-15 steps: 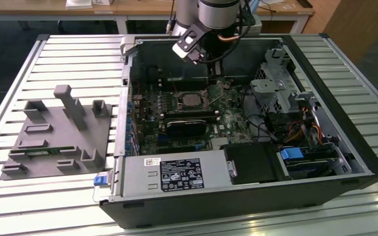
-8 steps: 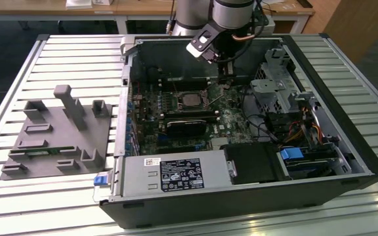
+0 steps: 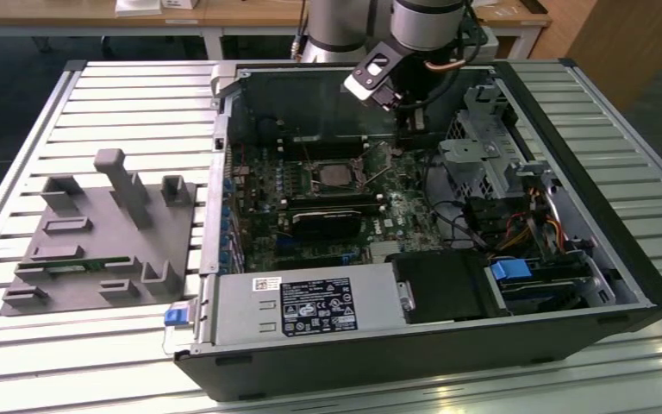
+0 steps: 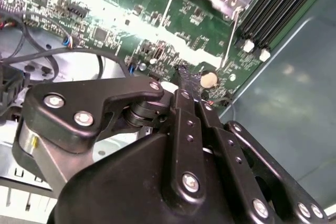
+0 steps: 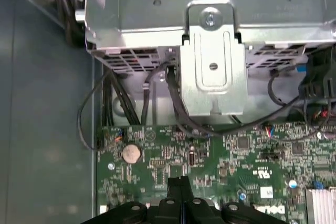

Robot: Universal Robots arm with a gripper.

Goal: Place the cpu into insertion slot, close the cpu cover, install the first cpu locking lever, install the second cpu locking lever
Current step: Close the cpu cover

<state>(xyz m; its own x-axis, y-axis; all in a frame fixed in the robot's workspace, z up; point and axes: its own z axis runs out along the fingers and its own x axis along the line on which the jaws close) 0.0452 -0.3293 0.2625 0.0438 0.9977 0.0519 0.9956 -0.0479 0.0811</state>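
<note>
– Black gripper [image 3: 409, 129] status?
– Jaws clenched together, grasping nothing, over the green motherboard [image 3: 406, 205].
– Insertion slot [image 3: 334, 175] location?
– Mid-board, to the exterior view's left of the gripper, apart from it.

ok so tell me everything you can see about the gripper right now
The gripper is black and looks like metal, built of linked bars fastened with silver screws. Its jaws stand closed together with nothing seen between them. It points down into the open computer case, its tip low over the green motherboard, near the round coin battery and close to the silver metal cage. Whether the tip touches the board cannot be told.
</note>
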